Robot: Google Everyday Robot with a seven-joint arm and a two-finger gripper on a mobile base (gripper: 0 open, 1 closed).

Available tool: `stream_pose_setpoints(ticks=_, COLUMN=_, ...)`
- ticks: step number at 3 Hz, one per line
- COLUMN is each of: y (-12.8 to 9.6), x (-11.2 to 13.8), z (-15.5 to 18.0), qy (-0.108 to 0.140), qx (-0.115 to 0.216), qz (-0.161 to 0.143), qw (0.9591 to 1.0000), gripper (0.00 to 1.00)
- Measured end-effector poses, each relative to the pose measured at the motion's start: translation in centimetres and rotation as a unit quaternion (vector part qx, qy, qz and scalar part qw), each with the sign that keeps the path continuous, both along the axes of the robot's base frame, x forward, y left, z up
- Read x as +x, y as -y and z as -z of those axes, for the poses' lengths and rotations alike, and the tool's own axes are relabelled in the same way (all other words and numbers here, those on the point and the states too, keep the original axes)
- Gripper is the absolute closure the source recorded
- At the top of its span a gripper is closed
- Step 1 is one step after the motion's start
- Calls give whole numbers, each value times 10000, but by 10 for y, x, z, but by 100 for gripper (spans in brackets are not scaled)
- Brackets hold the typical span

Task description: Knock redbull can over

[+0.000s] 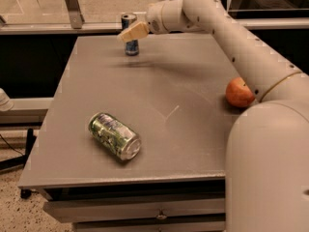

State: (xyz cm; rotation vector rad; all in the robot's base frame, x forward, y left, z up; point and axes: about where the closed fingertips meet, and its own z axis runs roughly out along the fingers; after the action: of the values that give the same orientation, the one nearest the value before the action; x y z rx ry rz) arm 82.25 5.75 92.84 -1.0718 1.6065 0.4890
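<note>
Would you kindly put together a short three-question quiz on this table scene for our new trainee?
1. True or false: the redbull can stands upright near the far edge of the table.
2. Which thing lies on its side? A) the apple B) the green can C) the redbull can
3. Fill in: the claw is at the upper part of the ____ can.

Key: 1 true; 2 B; 3 redbull.
</note>
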Motion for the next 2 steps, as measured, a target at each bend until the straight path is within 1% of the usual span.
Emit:
stream_pose_setpoints(ticks=1, y=-11, x=6, z=7, qy=-178, qx=101, qz=-72, qw=9998, gripper=16)
stream_pose_setpoints(ticks=2, y=-17, x=-3, z=2, qy=-286, qx=251, qz=-227, qw=9990, gripper=40)
